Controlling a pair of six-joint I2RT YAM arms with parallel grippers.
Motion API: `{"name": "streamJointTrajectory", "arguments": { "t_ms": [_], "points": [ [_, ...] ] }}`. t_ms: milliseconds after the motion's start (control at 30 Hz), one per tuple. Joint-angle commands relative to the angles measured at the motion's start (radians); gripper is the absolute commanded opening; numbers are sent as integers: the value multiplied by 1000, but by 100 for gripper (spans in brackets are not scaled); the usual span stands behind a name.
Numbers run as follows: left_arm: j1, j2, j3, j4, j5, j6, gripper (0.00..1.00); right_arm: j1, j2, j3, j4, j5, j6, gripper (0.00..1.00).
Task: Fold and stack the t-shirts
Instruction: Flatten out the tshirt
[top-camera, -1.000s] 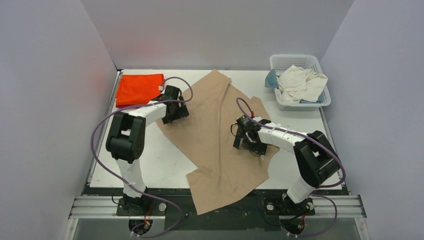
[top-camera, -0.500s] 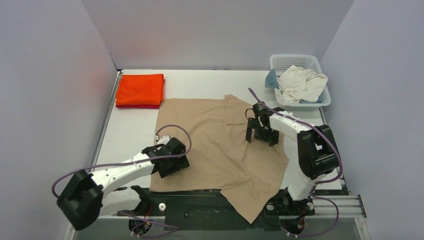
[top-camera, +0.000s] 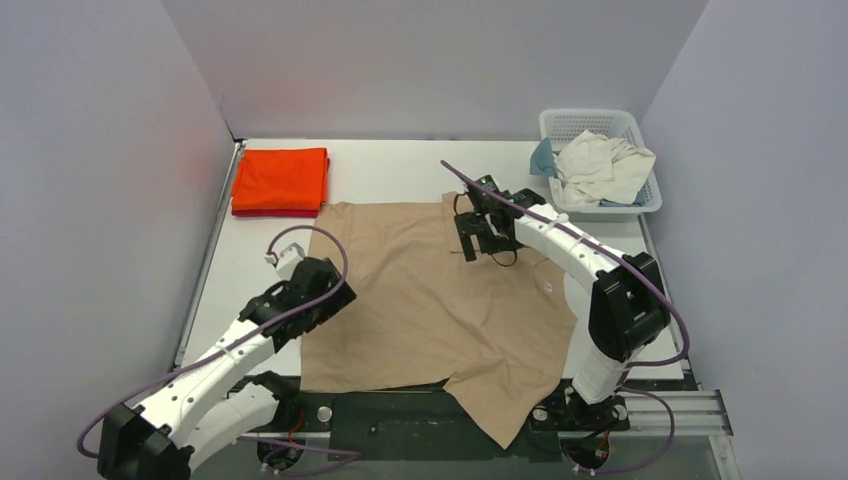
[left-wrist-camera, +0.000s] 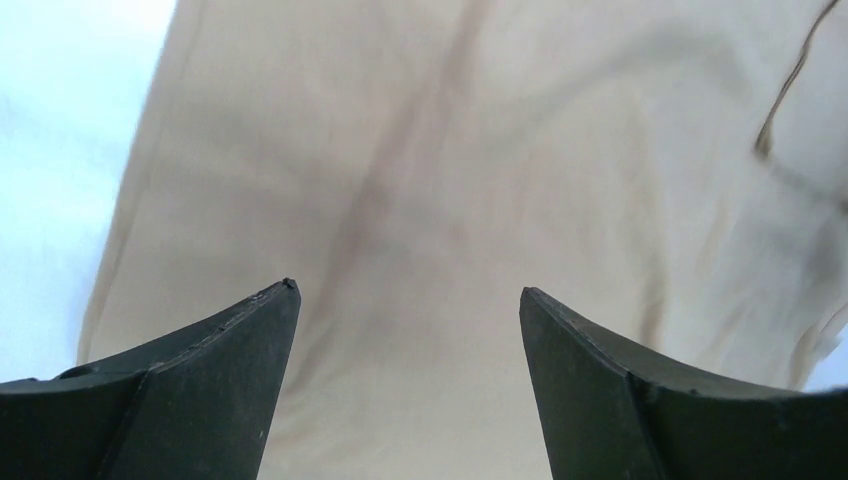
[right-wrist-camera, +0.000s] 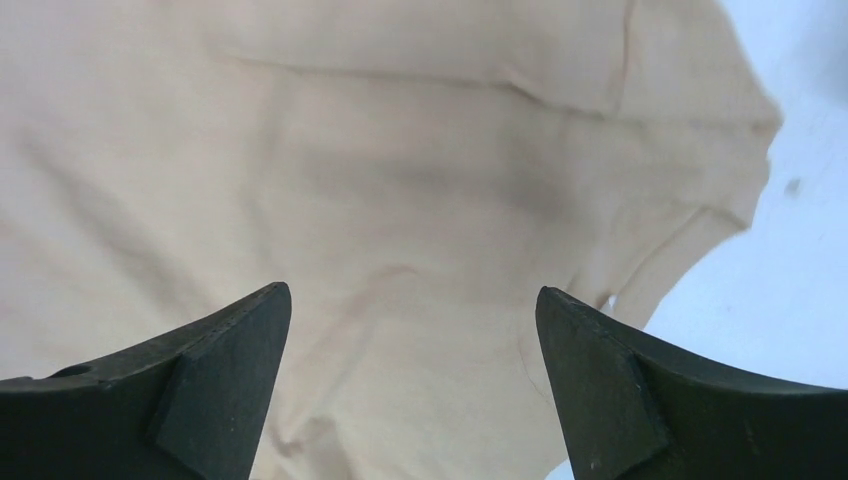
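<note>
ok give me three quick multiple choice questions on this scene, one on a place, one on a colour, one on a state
1. Where does the folded bright orange cloth t-shirt lie?
A. at the far left corner of the white table
B. hanging off the near edge
C. in the middle

2. What colour is the crumpled cloth on top in the white plastic lattice basket?
A. black
B. cream-white
C. green

3. How do the left gripper and right gripper stand over the large tan-beige t-shirt?
A. both shut on it
B. left shut, right open
C. both open, holding nothing

Answers: 1 A, it sits by the far left edge; 2 B, pale cloth tops the basket; 3 C, both wrist views show fingers wide apart with only flat cloth beyond.
</note>
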Motion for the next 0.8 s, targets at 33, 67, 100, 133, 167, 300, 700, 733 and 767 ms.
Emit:
{"name": "streamJointTrajectory", "arguments": {
  "t_ms": [33,67,100,133,167,300,700,733,767],
  "points": [
    [275,162,51,361,171,227,91,85,133,218,-67,9,-89,82],
    [291,224,61,404,205,233,91,90,157,239,-68,7,-94,79],
    [308,251,70,421,223,250,91,100,200,282,-69,13,-109,77],
    [312,310,86,443,227,258,91,104,222,304,-71,14,-117,75],
    [317,337,94,449,235,269,91,109,264,344,-73,0,-136,74],
    [338,472,131,457,242,293,91,111,387,460,-117,-19,-165,61],
    [409,615,120,446,203,328,91,100,553,561,-139,-11,-191,49],
    [413,616,120,444,199,335,91,94,561,565,-136,-3,-185,48],
    [414,618,121,440,193,337,91,92,565,567,-131,2,-182,48]
  ]
}}
